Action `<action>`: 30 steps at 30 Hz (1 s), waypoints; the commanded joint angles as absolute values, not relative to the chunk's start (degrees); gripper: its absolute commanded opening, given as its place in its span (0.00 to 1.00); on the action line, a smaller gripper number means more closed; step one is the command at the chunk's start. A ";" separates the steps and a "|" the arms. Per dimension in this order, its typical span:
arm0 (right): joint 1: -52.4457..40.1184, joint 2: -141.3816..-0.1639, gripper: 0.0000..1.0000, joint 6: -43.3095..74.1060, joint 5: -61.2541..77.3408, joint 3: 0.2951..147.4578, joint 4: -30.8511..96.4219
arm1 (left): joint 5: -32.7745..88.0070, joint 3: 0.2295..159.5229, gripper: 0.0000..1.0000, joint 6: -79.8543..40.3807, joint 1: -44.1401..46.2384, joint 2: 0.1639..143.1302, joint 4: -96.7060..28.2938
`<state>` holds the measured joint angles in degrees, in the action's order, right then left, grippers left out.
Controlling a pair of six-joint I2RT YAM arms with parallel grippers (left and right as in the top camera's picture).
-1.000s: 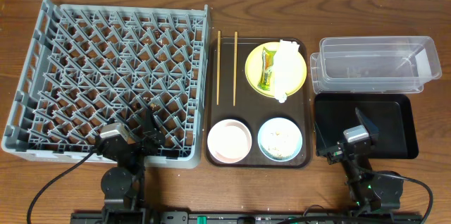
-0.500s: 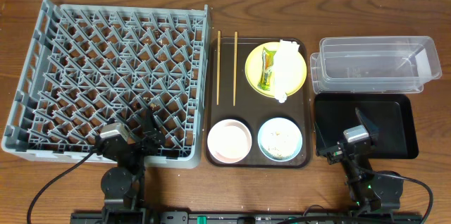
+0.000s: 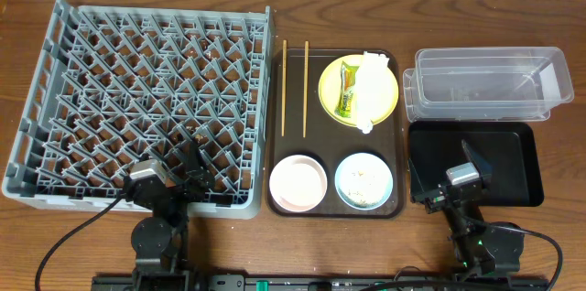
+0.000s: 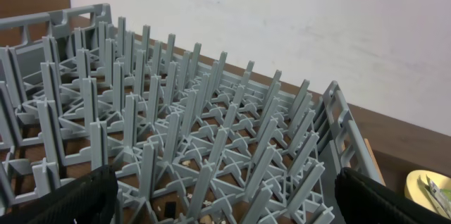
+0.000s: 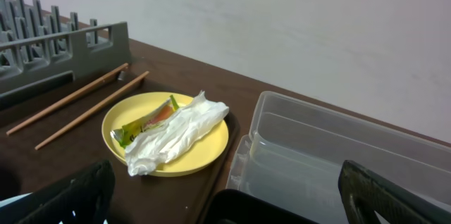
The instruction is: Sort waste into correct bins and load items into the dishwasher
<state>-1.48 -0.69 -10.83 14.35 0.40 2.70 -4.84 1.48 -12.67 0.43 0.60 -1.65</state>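
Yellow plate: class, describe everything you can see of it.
The yellow plate is round, plain and shallow with a slightly raised rim. It looks like smooth plastic or glazed ware. It lies flat in the far right corner of the brown tray, to the right of the chopsticks. A green-yellow wrapper lies on its left half. A crumpled white napkin lies beside the wrapper and reaches the rim at both ends.

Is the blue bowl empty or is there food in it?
Not empty. The blue bowl has whitish food scraps lying on its bottom, seen from overhead.
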 commanded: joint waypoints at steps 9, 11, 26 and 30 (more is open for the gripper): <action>-1.17 -0.60 0.99 -10.35 14.39 0.32 2.85 | -6.66 0.23 1.00 -12.73 0.34 0.23 -2.98; -1.17 -0.60 0.99 -10.35 14.39 0.32 2.87 | -6.55 0.23 1.00 -12.75 0.34 0.23 -3.53; -1.19 -0.89 0.99 -4.32 22.74 1.48 -8.60 | 5.32 8.95 1.00 -12.75 0.34 3.18 -0.51; -1.19 -4.47 0.99 1.48 23.77 5.65 -8.32 | 6.02 20.56 1.00 -12.71 0.34 12.71 -6.87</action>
<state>-1.48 -2.11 -4.34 21.91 1.83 -8.16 4.08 12.23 -12.64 0.43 7.46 -4.67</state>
